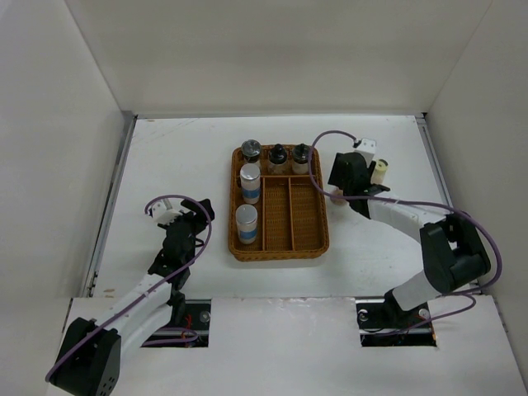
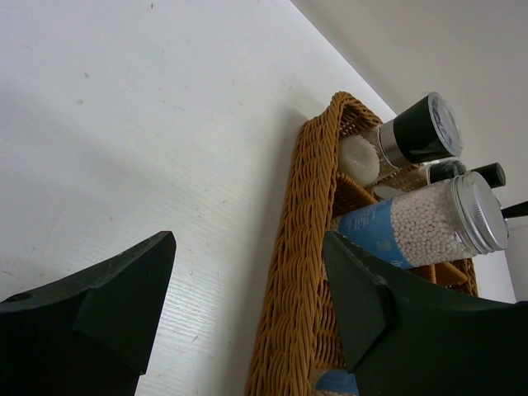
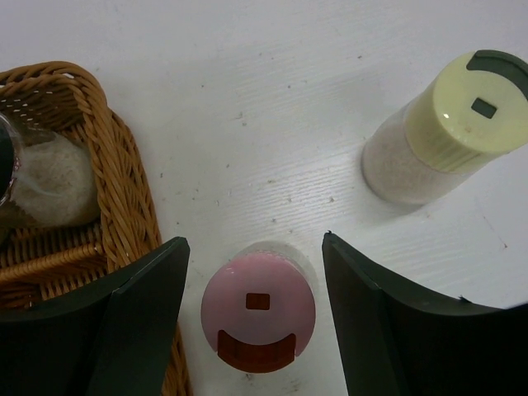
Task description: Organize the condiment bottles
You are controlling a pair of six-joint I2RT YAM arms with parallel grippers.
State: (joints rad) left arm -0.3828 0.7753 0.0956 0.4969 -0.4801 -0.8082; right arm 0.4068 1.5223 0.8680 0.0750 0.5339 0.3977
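Plastic, small and probably light, the pink-capped bottle [image 3: 258,313] stands upright just outside the right wall of the wicker tray [image 3: 124,190]. The right gripper [image 3: 253,243] straddles it, spread wide and not touching. The smooth round body could slip, so grip its sides below the cap.

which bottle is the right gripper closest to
The pink-capped bottle: it stands inside the open right gripper, while the cream-capped bottle stands aside and the rest sit in the tray.
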